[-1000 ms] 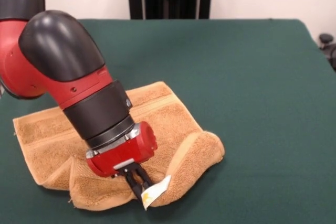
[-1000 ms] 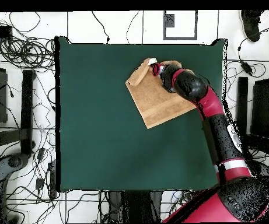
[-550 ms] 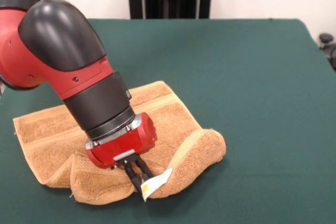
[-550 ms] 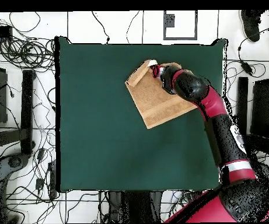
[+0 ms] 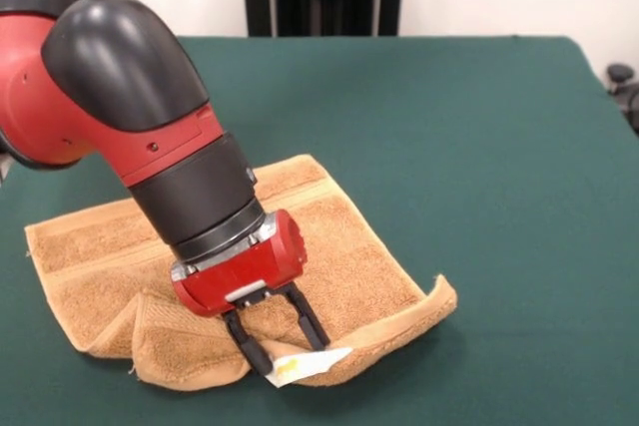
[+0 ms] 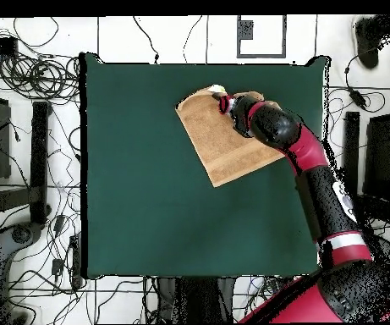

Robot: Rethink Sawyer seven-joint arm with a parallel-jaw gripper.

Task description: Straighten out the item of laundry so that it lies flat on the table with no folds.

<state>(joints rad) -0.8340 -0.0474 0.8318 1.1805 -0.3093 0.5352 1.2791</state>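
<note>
I see the towel (image 5: 329, 246) lying near the table's (image 5: 479, 127) front edge, its near hem curled up and a fold bunched under the arm. My gripper (image 5: 288, 341) stands spread wide over that hem, one fingertip apparently touching the white tag (image 5: 312, 363).

The towel (image 5: 339, 266) lies on the table (image 5: 499, 147), tool (image 5: 290, 341) above its near edge.

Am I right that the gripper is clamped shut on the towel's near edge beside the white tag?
Not quite. The front view shows the gripper open, fingers spread over the towel's near edge beside the white tag, gripping nothing.
</note>
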